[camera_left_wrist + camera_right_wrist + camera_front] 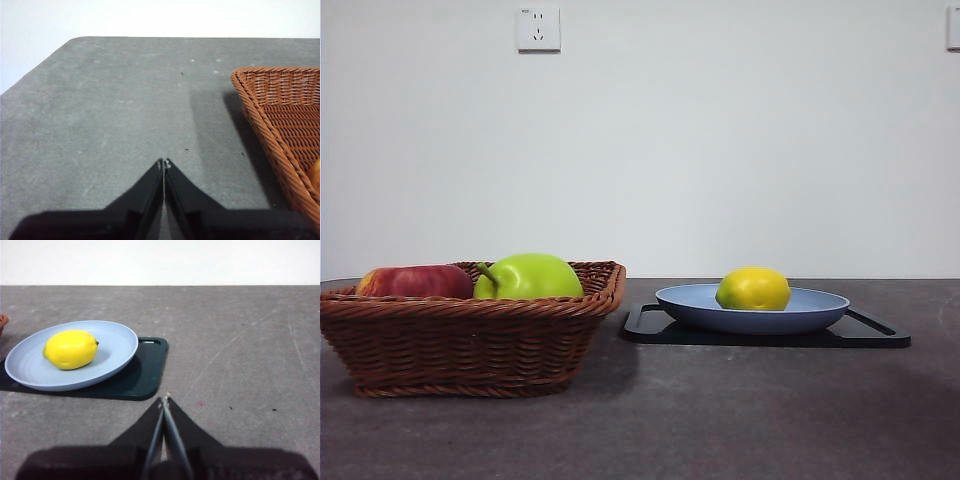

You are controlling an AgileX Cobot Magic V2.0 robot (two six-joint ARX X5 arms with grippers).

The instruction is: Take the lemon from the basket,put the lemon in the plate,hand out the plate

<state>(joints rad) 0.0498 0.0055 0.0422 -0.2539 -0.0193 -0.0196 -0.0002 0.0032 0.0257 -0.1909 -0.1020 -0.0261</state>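
No writing, label, brand, number or sign can be read in any of the views. The white wall socket [538,29] high on the wall carries its plug holes and a tiny dark mark at its top left corner, too small to read. The lemon [753,289], the plate [820,305], the basket [470,345], the black tray [875,332] and the tabletop [720,420] all have plain, unmarked surfaces.

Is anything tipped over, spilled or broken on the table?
Nothing stands out. The lemon rests in the plate, which sits level on the black tray. The red apple and green apple lie in the upright basket. Both hands wait, shut and apart from everything.
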